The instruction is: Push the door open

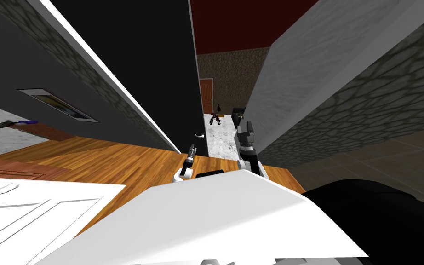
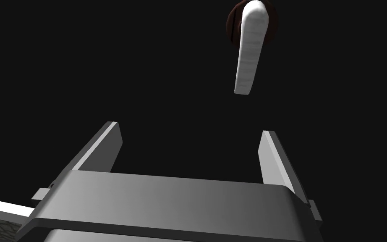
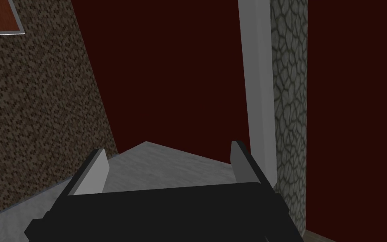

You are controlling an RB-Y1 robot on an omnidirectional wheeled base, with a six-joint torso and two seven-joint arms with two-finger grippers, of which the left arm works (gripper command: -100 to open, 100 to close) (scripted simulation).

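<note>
The door [image 1: 151,69] is a dark slab, standing ajar with its free edge ahead of me. Its white lever handle [image 1: 199,135] sits low near that edge. In the left wrist view the handle [image 2: 249,50] hangs from a dark round rose on the black door face [image 2: 104,63], a little beyond my right-hand fingertip [image 2: 272,147]. My left gripper [image 2: 188,138] is open with nothing between its fingers, and in the head view it [image 1: 192,148] is just below the handle. My right gripper [image 1: 247,128] is raised in the gap beside the door, open and empty [image 3: 165,161].
Through the gap lies a speckled grey floor [image 1: 220,138] with small dark objects and a brown door [image 1: 206,94] far back. A grey wall [image 1: 289,87] bounds the opening on the right. Wooden floor [image 1: 114,161] lies under me; a white panelled surface [image 1: 31,207] is near left.
</note>
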